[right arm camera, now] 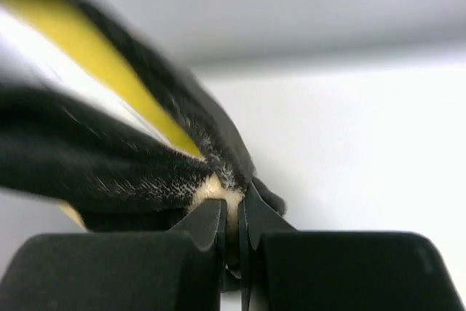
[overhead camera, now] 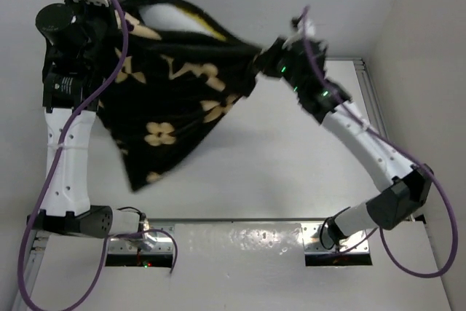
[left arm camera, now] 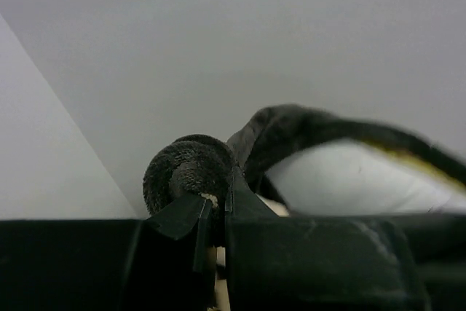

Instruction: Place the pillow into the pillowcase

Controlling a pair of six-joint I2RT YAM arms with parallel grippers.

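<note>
The black pillowcase with tan flowers hangs in the air between both arms, its lower corner drooping toward the table. The pillow sits inside it; only a pale strip with a yellow edge shows at the open top. My left gripper is shut on the case's left rim, which shows bunched between the jaws in the left wrist view. My right gripper is shut on the case's right corner. The pillow also shows in the left wrist view and in the right wrist view.
The white table lies below the hanging case. A metal rail runs along the right side. White walls stand behind and at the sides. The arm bases are bolted at the near edge.
</note>
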